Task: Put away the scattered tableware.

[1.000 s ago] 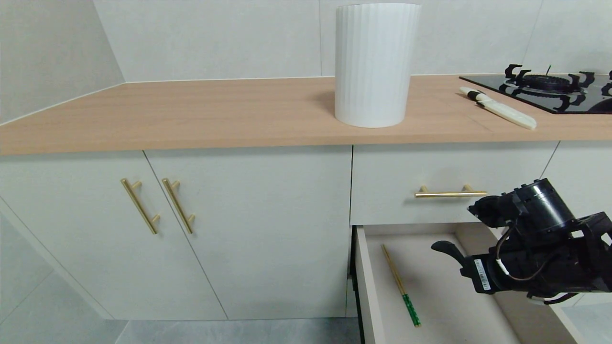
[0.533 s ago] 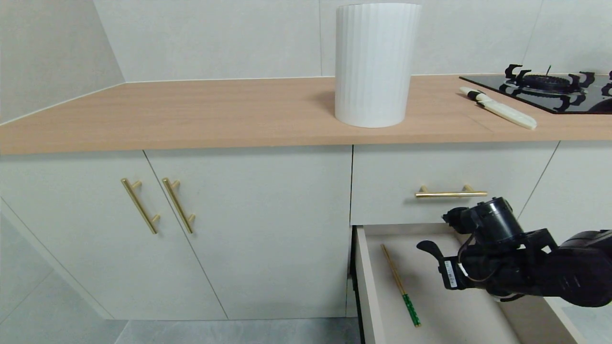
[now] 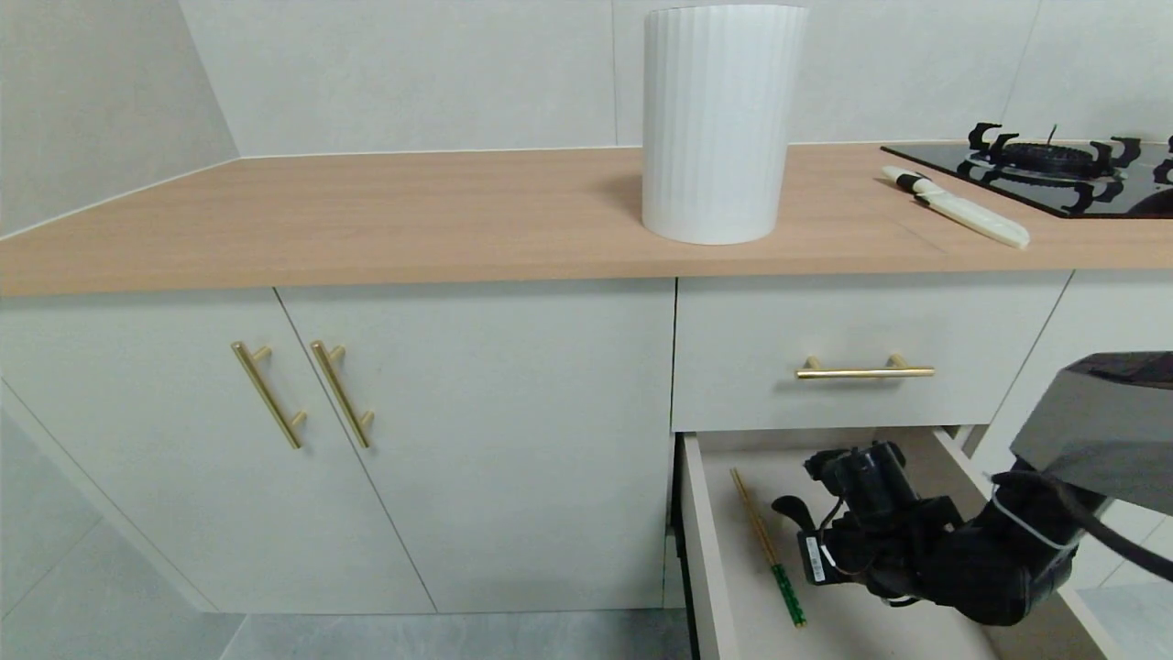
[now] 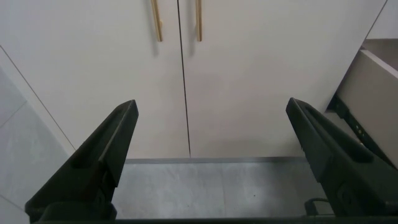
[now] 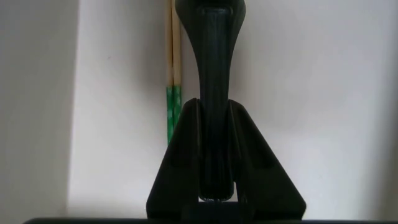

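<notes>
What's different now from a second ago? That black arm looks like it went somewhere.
The right arm, jaws shut on a black utensil, came down and toward the robot's left, low over the open drawer and near the chopsticks. Nothing was picked up or let go. The chopsticks, the white container and the knife stayed put.

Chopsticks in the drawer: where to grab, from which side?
I'd take the chopsticks near their green ends from straight above, closing across the pair: they lie flat on the drawer floor, green ends toward the open front.
</notes>
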